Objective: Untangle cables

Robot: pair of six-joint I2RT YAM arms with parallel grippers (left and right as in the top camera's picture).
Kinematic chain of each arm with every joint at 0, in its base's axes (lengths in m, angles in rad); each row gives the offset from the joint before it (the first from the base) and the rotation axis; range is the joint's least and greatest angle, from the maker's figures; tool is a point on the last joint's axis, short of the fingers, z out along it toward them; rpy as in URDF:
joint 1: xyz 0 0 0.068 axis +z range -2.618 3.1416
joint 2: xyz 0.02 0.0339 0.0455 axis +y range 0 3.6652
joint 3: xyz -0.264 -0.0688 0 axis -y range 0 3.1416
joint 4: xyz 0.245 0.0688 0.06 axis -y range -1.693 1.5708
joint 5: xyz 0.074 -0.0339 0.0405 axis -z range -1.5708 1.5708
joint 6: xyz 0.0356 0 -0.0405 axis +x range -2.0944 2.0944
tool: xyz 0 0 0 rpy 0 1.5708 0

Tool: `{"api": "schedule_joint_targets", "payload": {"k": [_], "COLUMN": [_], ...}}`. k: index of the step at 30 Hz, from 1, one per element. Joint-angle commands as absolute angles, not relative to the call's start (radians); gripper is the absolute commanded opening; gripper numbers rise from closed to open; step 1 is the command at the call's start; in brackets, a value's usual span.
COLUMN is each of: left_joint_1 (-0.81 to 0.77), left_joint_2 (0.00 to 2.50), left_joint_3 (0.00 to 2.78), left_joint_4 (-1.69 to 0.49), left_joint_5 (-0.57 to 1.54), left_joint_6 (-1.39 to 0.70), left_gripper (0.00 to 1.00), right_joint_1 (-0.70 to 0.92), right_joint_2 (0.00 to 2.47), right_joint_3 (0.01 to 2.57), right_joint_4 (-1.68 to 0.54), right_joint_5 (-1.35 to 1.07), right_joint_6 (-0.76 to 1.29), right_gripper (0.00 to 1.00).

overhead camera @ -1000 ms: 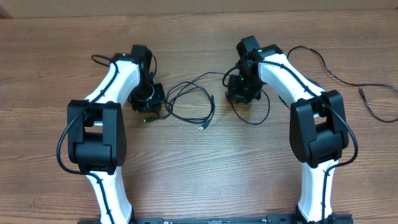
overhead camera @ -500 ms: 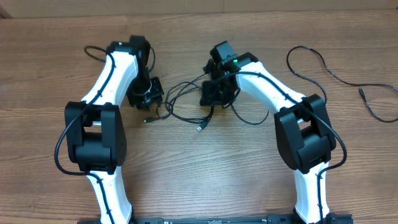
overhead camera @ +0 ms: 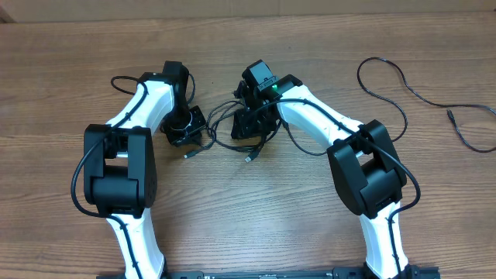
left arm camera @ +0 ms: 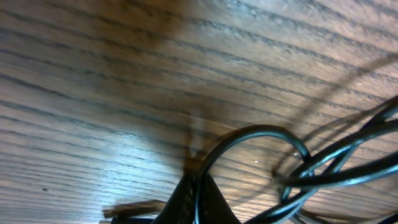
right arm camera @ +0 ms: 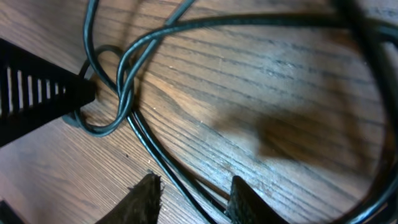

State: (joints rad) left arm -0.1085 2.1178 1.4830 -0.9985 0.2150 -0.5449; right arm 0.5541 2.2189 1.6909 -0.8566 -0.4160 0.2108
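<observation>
Wood-grain table (overhead camera: pixel 248 209), matte brown. Two white arms with black joints, bent toward the centre. Thin glossy black cables (overhead camera: pixel 226 116) lie in tangled round loops mid-table between the grippers; one separate cable (overhead camera: pixel 403 85) curves far right. Left gripper (left arm camera: pixel 198 200) is closed, its dark tapered tips pinching a cable loop. Right gripper (right arm camera: pixel 193 196) is open, its rough black tips apart and two strands running between them. A small metal-tipped plug (overhead camera: pixel 250 159) lies on the wood.
</observation>
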Motion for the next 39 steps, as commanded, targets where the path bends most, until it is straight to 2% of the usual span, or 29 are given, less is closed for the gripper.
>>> {"api": "schedule_joint_targets", "payload": {"k": [1,3,7,10,15,17,22,32,39], "left_joint_1": [-0.102,-0.096,-0.085,-0.085,-0.085,-0.085,-0.086,-0.086,-0.086], "left_joint_2": [2.123,2.123,2.123,2.123,2.123,2.123,2.123,2.123,2.123], "left_joint_3": [1.462,1.462,1.462,1.462,1.462,1.462,1.462,1.462,1.462], "left_joint_4": [-1.004,-1.013,-1.016,-1.016,-1.015,-1.012,-0.987,-0.936,-0.934], "left_joint_5": [0.287,0.348,0.542,0.660,0.682,0.681,0.678,0.725,0.770], "left_joint_6": [-0.509,-0.500,-0.405,-0.315,-0.272,-0.255,-0.155,0.005,0.022], "left_gripper": [0.04,0.04,0.04,0.04,0.04,0.04,0.04,0.04,0.04], "right_joint_1": [0.554,0.554,0.542,0.535,0.535,0.535,0.525,0.515,0.517], "right_joint_2": [2.229,2.229,2.229,2.229,2.229,2.229,2.229,2.229,2.229], "right_joint_3": [1.714,1.714,1.714,1.714,1.714,1.714,1.714,1.714,1.714], "right_joint_4": [-0.858,-0.850,-0.838,-0.826,-0.823,-0.822,-0.821,-0.868,-0.888], "right_joint_5": [-0.493,-0.573,-0.603,-0.656,-0.694,-0.693,-0.566,-0.453,-0.547], "right_joint_6": [0.216,0.242,0.429,0.457,0.493,0.498,0.487,0.437,0.445], "right_gripper": [0.37,0.37,0.37,0.36,0.36,0.33,0.27,0.27,0.27]}}
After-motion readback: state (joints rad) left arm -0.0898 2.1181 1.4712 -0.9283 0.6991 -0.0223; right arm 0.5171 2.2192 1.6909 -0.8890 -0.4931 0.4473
